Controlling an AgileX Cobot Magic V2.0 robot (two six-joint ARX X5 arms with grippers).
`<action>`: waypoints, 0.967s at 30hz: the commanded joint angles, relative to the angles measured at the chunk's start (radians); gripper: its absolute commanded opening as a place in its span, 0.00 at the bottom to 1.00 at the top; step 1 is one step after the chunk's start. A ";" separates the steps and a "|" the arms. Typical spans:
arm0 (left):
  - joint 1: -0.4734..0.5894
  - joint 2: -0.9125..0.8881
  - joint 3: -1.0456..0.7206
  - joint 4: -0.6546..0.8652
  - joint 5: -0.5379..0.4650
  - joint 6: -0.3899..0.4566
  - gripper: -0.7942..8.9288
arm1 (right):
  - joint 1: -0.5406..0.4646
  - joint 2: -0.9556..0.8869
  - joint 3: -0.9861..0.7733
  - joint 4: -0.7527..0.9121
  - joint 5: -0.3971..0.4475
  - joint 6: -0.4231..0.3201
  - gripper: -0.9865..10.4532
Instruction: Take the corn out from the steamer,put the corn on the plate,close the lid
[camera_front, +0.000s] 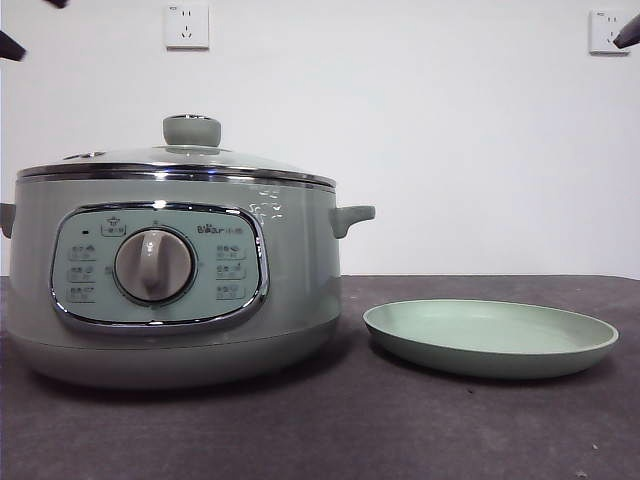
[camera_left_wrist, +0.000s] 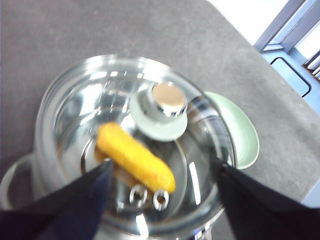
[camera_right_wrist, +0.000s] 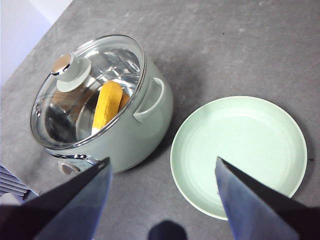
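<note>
The sage-green steamer (camera_front: 200, 300) stands at the left of the table with its glass lid (camera_front: 180, 158) seated on the chrome rim. Through the lid (camera_left_wrist: 95, 95) the yellow corn (camera_left_wrist: 135, 157) lies inside the pot, also seen in the right wrist view as corn (camera_right_wrist: 107, 105) under the lid (camera_right_wrist: 75, 100). The pale green plate (camera_front: 490, 362) sits empty to the steamer's right. My left gripper (camera_left_wrist: 160, 195) hovers open high above the lid, holding nothing. My right gripper (camera_right_wrist: 162, 195) is open above the table by the plate's right end.
The dark grey table (camera_front: 400, 430) runs to a white wall with two sockets (camera_front: 187, 26). In the front view only black arm tips (camera_front: 10, 45) show at the top corners. The table's edge (camera_left_wrist: 240, 35) lies beyond the plate (camera_left_wrist: 245, 135).
</note>
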 joint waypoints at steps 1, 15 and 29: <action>-0.043 0.030 0.006 0.083 -0.021 -0.042 0.50 | 0.002 0.002 0.001 0.004 0.001 0.012 0.40; -0.319 0.309 0.185 0.121 -0.370 0.011 0.50 | 0.002 0.002 0.001 0.003 0.001 0.017 0.39; -0.396 0.476 0.204 0.128 -0.492 0.045 0.50 | 0.002 0.002 0.001 0.003 0.004 0.017 0.39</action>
